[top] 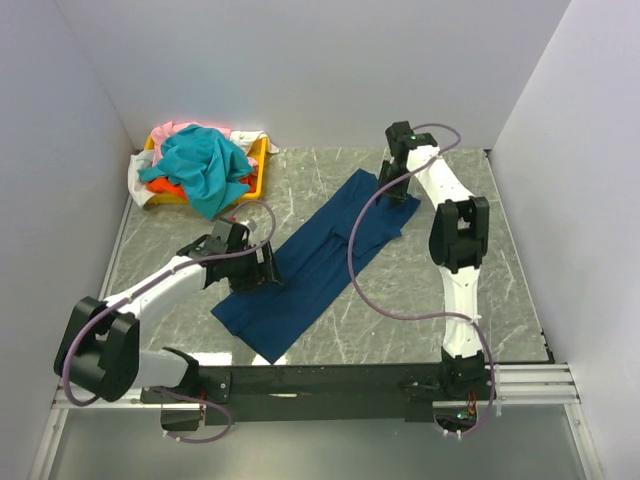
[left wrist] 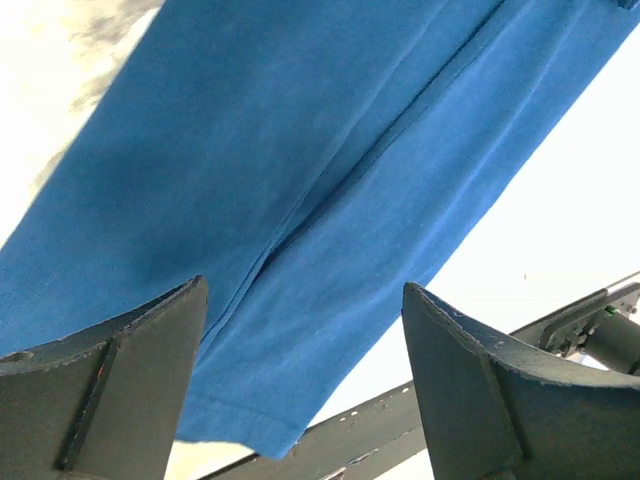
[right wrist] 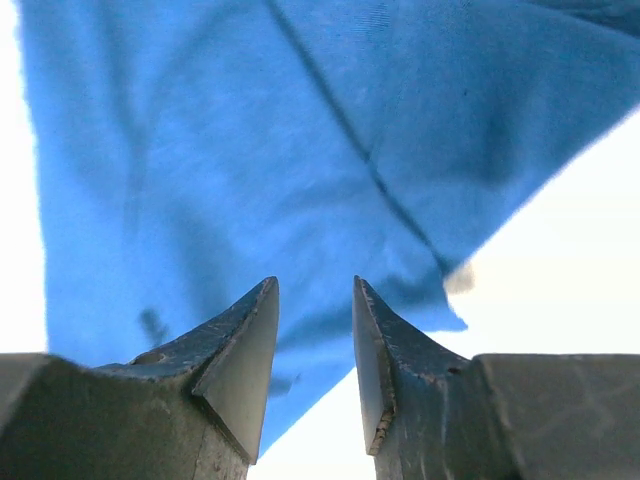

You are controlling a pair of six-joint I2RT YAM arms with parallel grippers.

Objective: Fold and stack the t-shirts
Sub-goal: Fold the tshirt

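Left arm: shoulder block sits low at the near left. The link runs forward and to the right and is held low. Left pincer at its end is tilted downward. Its fingers are spread wide, with a broad gap between the tips.

Right arm: rises from its base at the near right with the elbow raised midway. The forearm reaches far forward and slightly left. Right pincer is angled downward at the far end. Its fingers are parted by a narrow gap, and the tips are not touching.
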